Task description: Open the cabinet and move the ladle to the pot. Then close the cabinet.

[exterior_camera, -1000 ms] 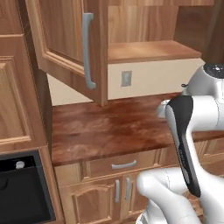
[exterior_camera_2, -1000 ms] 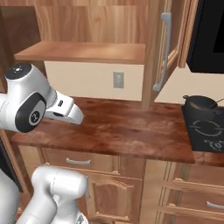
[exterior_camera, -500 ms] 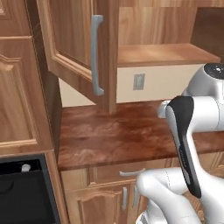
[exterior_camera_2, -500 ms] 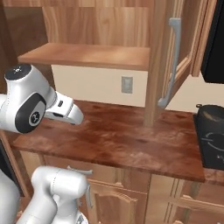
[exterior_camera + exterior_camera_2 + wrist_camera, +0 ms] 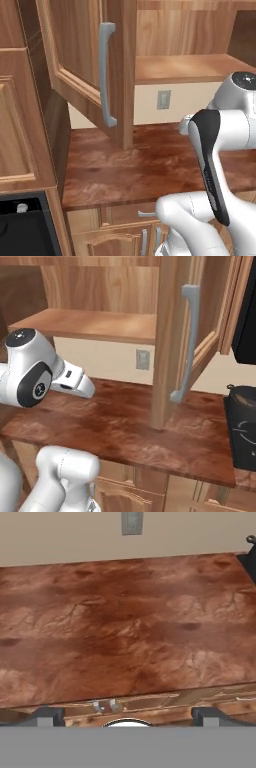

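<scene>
Cabinet open, ladle fetch pending.

Wall cabinet (image 5: 95, 326) w/ both doors swung out – left door (image 5: 80, 65), right door (image 5: 172, 341), grey bar handles facing in; shelf inside looks bare in what shows, ladle not spotted anywhere yet. Brown stone-look countertop (image 5: 125, 627) below, wall outlet (image 5: 142, 359) behind. Pot (image 5: 244, 401) dark, squat, on cooktop (image 5: 245, 441) at far right of right base view, well apart from arm. Gripper (image 5: 127, 714) hangs low over counter front edge, jaws spread wide, nothing between tips, aimed at counter not shelf. Likely step: locating ladle; next calls for raising hand twd cabinet interior, finding ladle, lining jaws across its thin handle.
</scene>
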